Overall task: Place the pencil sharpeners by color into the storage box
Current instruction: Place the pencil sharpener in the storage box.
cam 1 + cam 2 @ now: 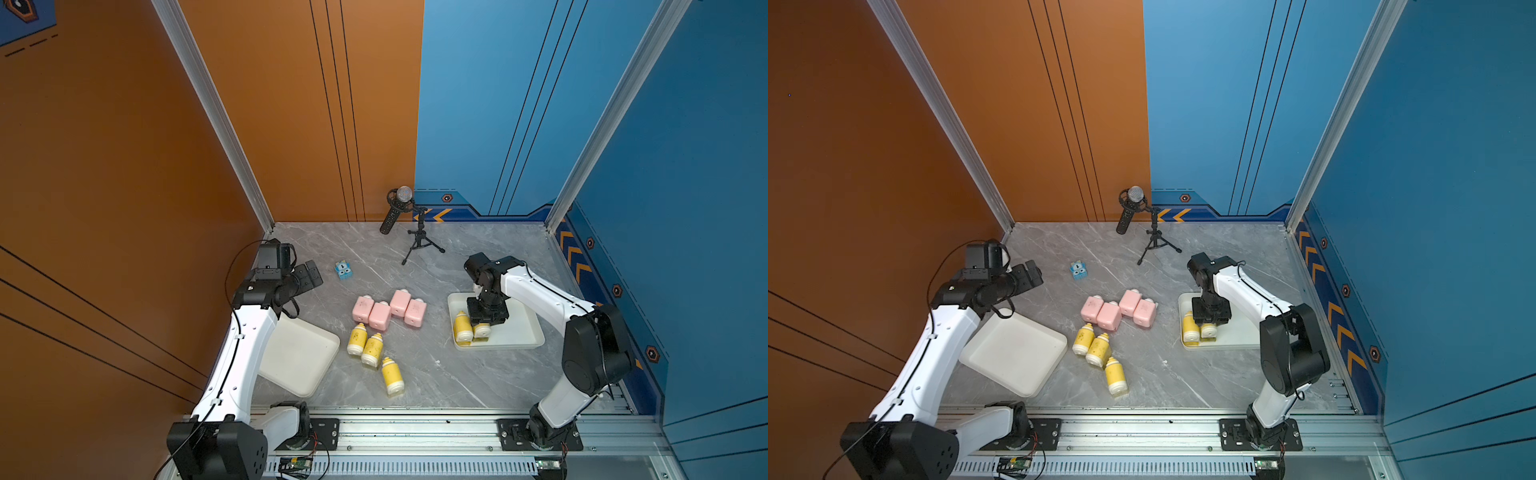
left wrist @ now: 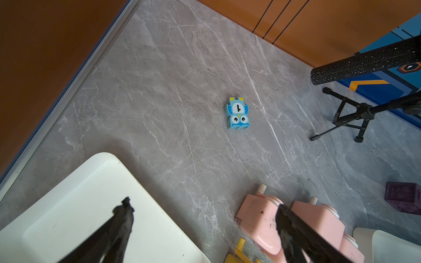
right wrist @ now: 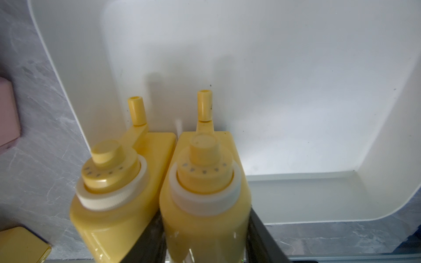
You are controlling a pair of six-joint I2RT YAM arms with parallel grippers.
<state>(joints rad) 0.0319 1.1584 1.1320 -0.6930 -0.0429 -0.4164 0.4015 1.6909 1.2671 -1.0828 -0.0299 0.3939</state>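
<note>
Both top views: left gripper [image 1: 309, 276], jaws spread wide with nothing between them, raised over the table [image 1: 436, 386] past the far corner of the left white tray [image 1: 303, 361]. Right gripper [image 1: 483, 324] points down into the right white tray [image 1: 523, 336], closed around the held yellow sharpener [image 1: 482, 331]. The second yellow sharpener [image 1: 462, 328] touches it in the same tray corner. Four pink sharpeners [image 1: 388, 309] are clustered mid-table, and three yellow sharpeners [image 1: 372, 349] lie just in front of them. Blue cube [image 1: 343, 270] and microphone tripod [image 1: 419, 241] stand farther back. Left wrist view: fingers [image 2: 123, 220] well apart; blue cube [image 2: 238, 113], pink sharpeners [image 2: 259, 220], purple cube [image 2: 403, 197]. Right wrist view: dark fingers [image 3: 262, 234] flank the held yellow sharpener [image 3: 205, 205], with the second yellow sharpener [image 3: 109, 209] alongside.
</note>
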